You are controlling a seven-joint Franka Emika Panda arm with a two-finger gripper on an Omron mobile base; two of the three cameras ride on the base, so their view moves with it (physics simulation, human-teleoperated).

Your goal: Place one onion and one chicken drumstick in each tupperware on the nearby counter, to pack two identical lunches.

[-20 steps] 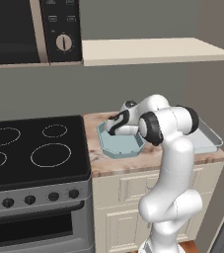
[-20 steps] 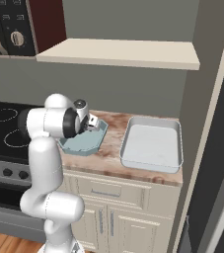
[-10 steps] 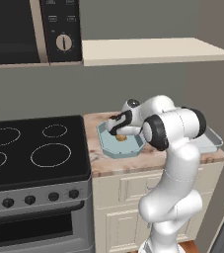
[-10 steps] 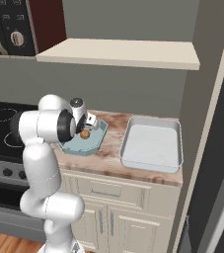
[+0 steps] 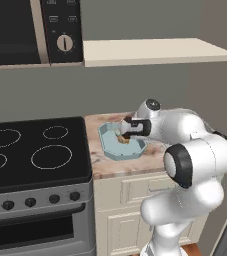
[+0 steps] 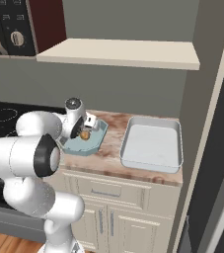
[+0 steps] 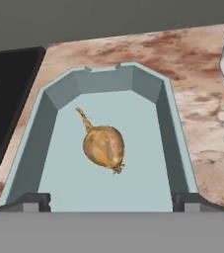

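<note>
A brown onion (image 7: 103, 147) lies loose on the floor of the small octagonal light-blue tupperware (image 7: 52, 101), which stands on the marbled counter (image 7: 182, 64) beside the stove. My gripper (image 7: 111, 200) hovers just above the tub's near end, open, its fingertips (image 7: 34, 200) spread to either wall and clear of the onion. The left base view shows the gripper (image 5: 127, 131) over the blue tupperware (image 5: 116, 150). From the right base view the onion (image 6: 85, 134) rests in that tupperware (image 6: 84, 146); the larger pale grey-white tupperware (image 6: 150, 146) stands to its right. The chicken drumstick is out of view.
A black stovetop (image 5: 35, 150) borders the counter (image 5: 110, 167) on the left. A cream shelf (image 5: 155, 50) and a microwave (image 5: 15, 30) hang above. A dark tall panel (image 6: 212, 108) closes the counter's right end.
The jaws have spread wide and let the onion go; it now lies free in the light-blue tub. The hand has drawn back a little.
</note>
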